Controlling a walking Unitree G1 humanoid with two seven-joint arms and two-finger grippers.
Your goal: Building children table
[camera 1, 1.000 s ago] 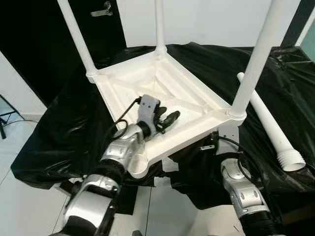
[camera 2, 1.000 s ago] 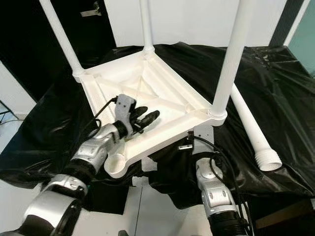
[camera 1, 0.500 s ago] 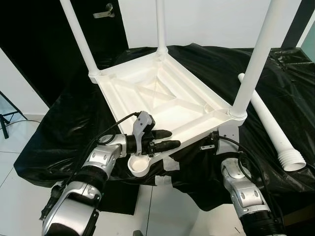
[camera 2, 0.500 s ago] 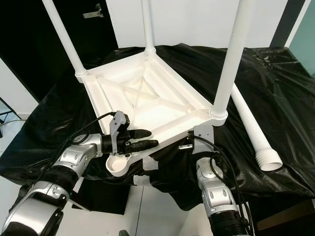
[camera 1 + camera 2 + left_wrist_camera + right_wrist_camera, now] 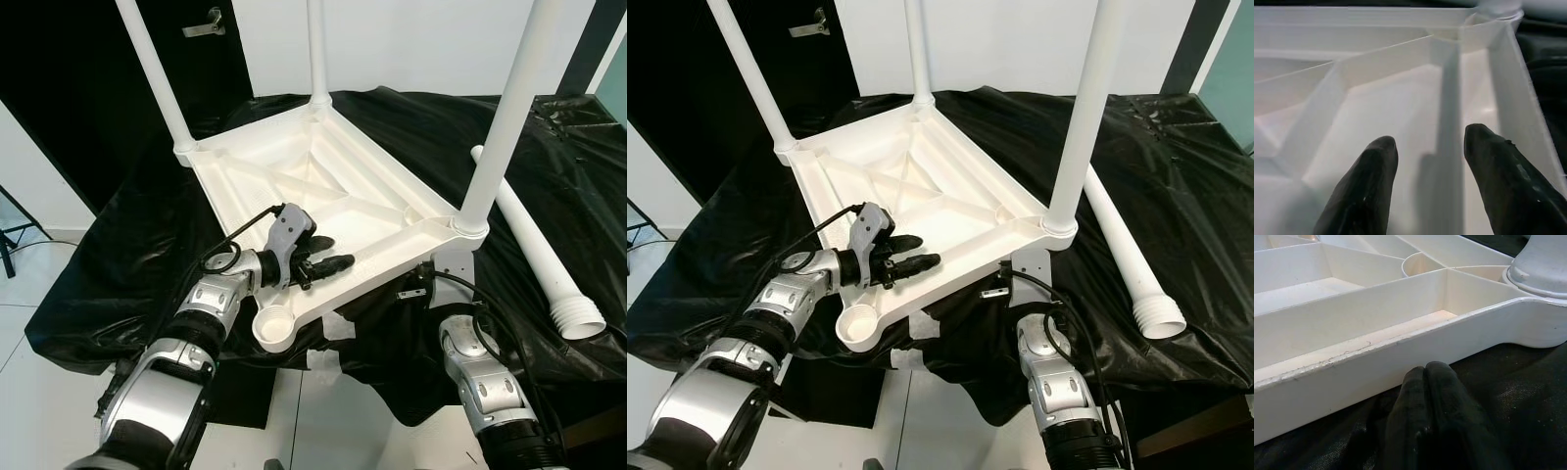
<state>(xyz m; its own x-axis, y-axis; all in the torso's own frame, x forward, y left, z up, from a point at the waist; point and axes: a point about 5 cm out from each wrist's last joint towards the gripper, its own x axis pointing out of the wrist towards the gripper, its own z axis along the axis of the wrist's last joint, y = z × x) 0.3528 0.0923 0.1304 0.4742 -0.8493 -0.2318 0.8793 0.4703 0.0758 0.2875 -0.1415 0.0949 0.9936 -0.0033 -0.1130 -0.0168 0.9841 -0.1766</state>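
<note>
On the black-draped counter [image 5: 147, 235], your left hand [image 5: 328, 258] hovers spread over the upturned table [image 5: 323, 186]; right hand [image 5: 1425, 382] closed beside its rim

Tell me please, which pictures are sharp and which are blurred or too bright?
Both eye views are sharp, though the white tabletop glares against the black cover. In the left wrist view the left gripper fingers are soft and the plastic looks washed out. In the right wrist view the right gripper is dark, the tabletop edge sharp.

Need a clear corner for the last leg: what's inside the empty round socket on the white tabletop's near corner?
The round leg socket looks like a bare white cup, nothing in it. Its far inner wall is shaded, and the left gripper hovers just beyond it.
</note>
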